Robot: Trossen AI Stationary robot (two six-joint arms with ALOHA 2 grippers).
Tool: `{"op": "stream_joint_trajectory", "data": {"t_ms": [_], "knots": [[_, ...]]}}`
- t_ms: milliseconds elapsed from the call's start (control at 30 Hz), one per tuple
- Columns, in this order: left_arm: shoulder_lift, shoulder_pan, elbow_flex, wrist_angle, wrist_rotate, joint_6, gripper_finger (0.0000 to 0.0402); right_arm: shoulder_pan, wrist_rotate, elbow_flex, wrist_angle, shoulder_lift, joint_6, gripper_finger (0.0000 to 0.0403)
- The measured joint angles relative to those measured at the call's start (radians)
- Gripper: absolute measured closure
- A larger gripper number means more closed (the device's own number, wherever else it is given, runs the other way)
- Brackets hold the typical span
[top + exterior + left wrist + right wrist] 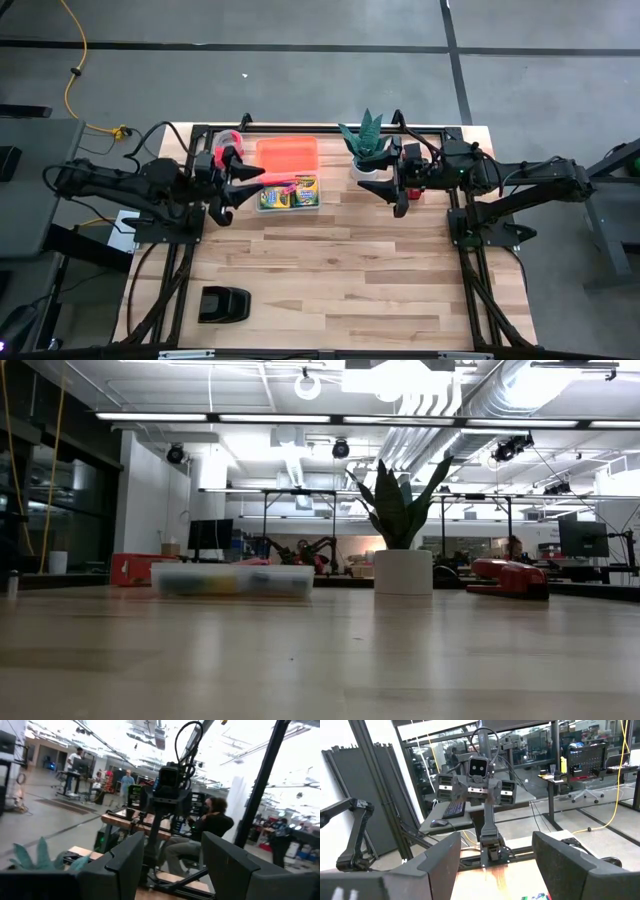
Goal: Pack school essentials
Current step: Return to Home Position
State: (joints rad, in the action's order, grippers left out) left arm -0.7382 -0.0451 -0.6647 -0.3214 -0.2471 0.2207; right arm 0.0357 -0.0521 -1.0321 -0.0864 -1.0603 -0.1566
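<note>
Left gripper and right gripper both stand part open; clear box holds crayon boxes, beside orange tray.

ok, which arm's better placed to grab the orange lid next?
Left, probably. The left arm has its part-open jaws high above the table, on the side of the orange lid and the supply box. The right arm sits beyond the potted plant, farther off.

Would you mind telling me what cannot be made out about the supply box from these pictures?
- High view: items beside the crayon boxes in the supply box are too small to identify; the left gripper overlaps its left end.
- Low view: the box is blurred, contents a yellowish smear.
- Low view: neither the left nor the right gripper shows.
</note>
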Motion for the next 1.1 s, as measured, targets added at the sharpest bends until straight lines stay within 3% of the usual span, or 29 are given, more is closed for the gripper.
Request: {"op": "stream_joint_trajectory", "data": {"t_ms": [267, 433, 500, 567, 867, 1100], "knots": [[0.093, 0.041, -0.002, 0.111, 0.019, -0.063, 0.0231, 0.0, 0.0, -0.001, 0.036, 0.0, -0.018, 0.0164], [0.2, 0.065, 0.001, 0.298, -0.005, -0.079, 0.0318, 0.0, 0.0, -0.001, 0.038, -0.001, -0.05, 0.0164], [0.244, 0.073, 0.04, 0.302, -0.002, -0.077, 0.0369, 0.0, 0.0, -0.001, 0.038, -0.001, -0.055, 0.0164], [0.288, 0.072, 0.104, 0.276, 0.01, -0.048, 0.0391, 0.0, 0.0, -0.001, 0.038, -0.001, -0.07, 0.0164], [0.454, 0.071, 0.455, 0.056, 0.02, 0.05, 0.0401, 0.0, 0.0, -0.001, 0.038, -0.001, -0.108, 0.0164], [0.563, 0.071, 0.595, 0.025, 0.038, 0.09, 0.0401, 0.0, 0.0, -0.001, 0.038, -0.001, -0.118, 0.0164]]}}
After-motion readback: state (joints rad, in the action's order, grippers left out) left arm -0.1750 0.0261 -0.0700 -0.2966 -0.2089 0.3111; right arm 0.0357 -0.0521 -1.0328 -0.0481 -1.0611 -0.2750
